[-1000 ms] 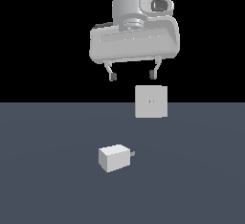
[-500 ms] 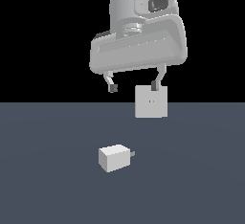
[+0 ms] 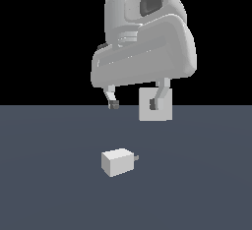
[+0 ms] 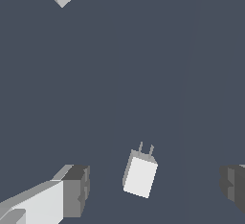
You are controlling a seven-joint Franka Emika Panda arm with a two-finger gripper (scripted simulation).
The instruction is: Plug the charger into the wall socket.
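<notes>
Claw (image 3: 134,104) spread wide, empty, above the charger (image 3: 118,162) on floor

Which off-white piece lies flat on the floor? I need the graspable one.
The charger, the small block with prongs lying below the open gripper; the wall socket stands upright.

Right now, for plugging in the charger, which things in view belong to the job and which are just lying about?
Part of the job:
- charger, lying on the floor, not held
- wall socket, upright behind it
- gripper, open, above the charger

Just lying about:
- nothing else in view; only the grey floor
</notes>
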